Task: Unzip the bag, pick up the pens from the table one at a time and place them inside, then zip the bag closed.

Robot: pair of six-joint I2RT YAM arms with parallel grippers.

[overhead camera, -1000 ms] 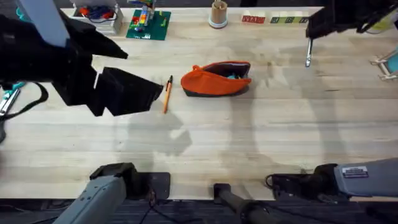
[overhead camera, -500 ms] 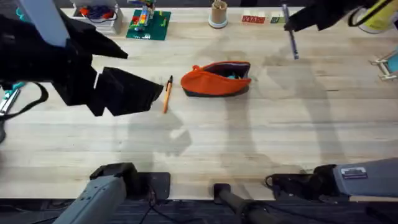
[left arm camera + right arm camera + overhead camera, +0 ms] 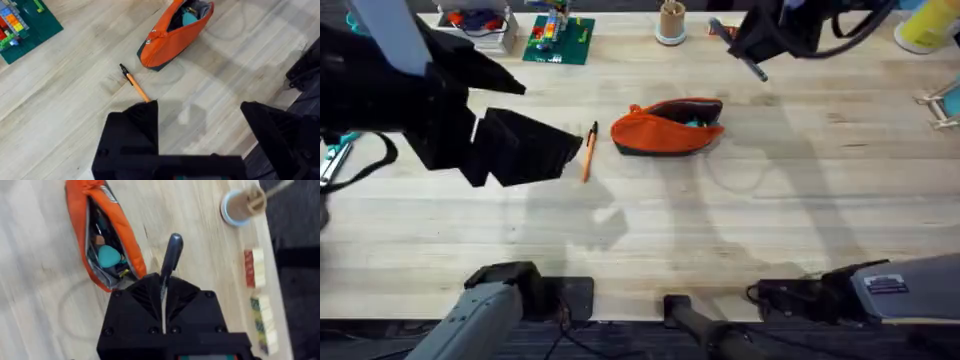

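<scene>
1. Bag (image 3: pixel 668 127) lies unzipped on the tabletop (image 3: pixel 740 230), below and to the left of the right claw (image 3: pixel 752 45), which is clenched on the silver-grey pen (image 3: pixel 738 50) and held in the air. The slot is narrow; if the pen comes down off line, its tip would likely hit the orange fabric and slide off onto the tabletop.
2. In the right wrist view the pen (image 3: pixel 170 262) sticks out ahead of the right claw (image 3: pixel 163 297) and is gripped near its middle. That grip looks thin, so a quick swing might let the pen pivot or slip.
3. The pouch already holds a rounded teal object (image 3: pixel 107 256) beside the claw's path; the pen may jam against it and stand proud, which would block the zipper.
4. The left claw (image 3: pixel 200 125) hangs released, with the orange pen (image 3: pixel 134 83) just ahead of one finger. A low sweep could knock it away.
5. The soft bag could shift if prodded.
</scene>
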